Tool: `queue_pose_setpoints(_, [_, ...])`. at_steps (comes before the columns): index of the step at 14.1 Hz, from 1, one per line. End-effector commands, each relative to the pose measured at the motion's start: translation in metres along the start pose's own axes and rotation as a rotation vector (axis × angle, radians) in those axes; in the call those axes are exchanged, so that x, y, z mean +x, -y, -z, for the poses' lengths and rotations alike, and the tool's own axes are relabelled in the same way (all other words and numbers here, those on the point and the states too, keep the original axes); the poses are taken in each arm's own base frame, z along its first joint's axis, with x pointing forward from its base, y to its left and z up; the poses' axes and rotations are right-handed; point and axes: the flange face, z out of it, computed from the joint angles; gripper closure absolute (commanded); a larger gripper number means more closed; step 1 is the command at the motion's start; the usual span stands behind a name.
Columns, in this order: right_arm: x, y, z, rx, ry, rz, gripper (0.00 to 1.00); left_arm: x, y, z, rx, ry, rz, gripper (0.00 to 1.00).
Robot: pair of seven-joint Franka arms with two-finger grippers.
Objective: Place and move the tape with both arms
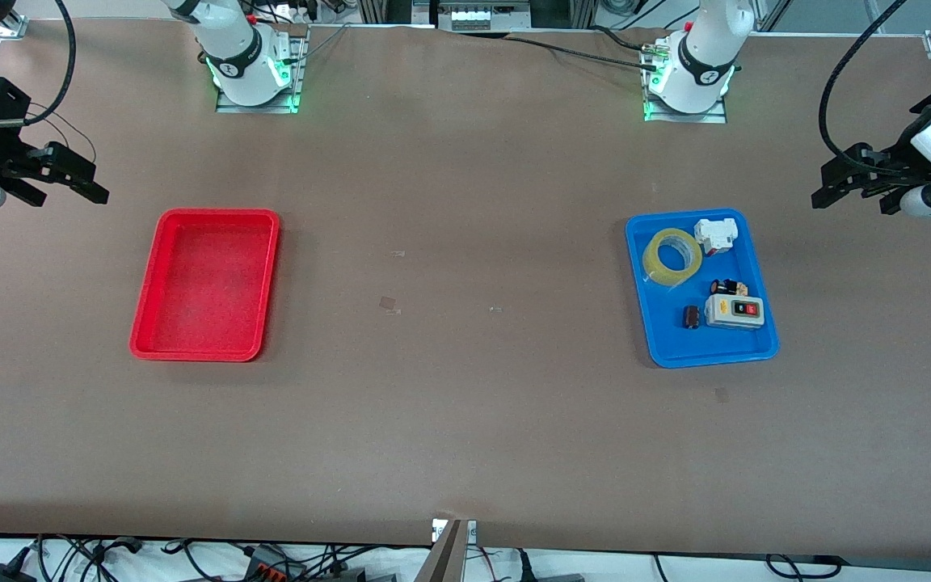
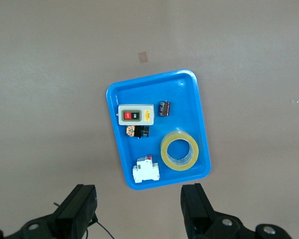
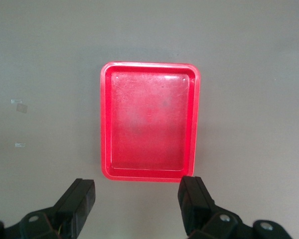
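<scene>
Nothing of the task looks done yet: the translucent yellowish ring-shaped roll of packing tape [image 1: 672, 256] lies flat in the blue plastic tray [image 1: 763, 349] toward the left arm's end of the brown counter [image 1: 465, 420], beside a white circuit breaker [image 1: 715, 235]. A grey push-button switch box [image 1: 735, 312] and a small black cylinder [image 1: 690, 317] lie nearer the front camera. The red plastic tray [image 1: 154, 343], toward the right arm's end, holds nothing. Lifting, handing over and placing all seem still ahead. The left gripper [image 1: 837, 183] hangs over bare counter beside the blue tray, fingers spread, well apart from the tape. The right gripper [image 1: 82, 182] waits over bare counter beside the red tray, fingers spread too.
</scene>
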Motion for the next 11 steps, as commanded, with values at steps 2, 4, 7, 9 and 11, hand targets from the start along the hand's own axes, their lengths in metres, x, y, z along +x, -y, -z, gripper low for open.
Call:
queue_pose_setpoints(2, [-0.005,-0.001,0.010,-0.004,-0.005,0.005,0.00,0.007,0.004,-0.005,0.023,0.017,0.011,0.00])
queue_pose_setpoints(4, [-0.004,-0.001,0.009,0.003,-0.001,0.003,0.00,0.010,0.001,-0.011,0.022,0.031,0.005,0.00])
queue_pose_setpoints(7, [-0.004,-0.002,0.008,0.004,0.001,0.001,0.00,0.013,0.000,-0.047,0.017,0.065,0.000,0.00])
queue_pose_setpoints(9, [-0.004,-0.002,0.009,0.003,-0.002,0.001,0.00,0.015,-0.005,-0.093,0.016,0.092,-0.010,0.00])
queue_pose_setpoints(11, [-0.005,-0.002,0.010,0.003,-0.002,0.001,0.00,0.015,-0.007,-0.153,0.012,0.133,-0.017,0.00])
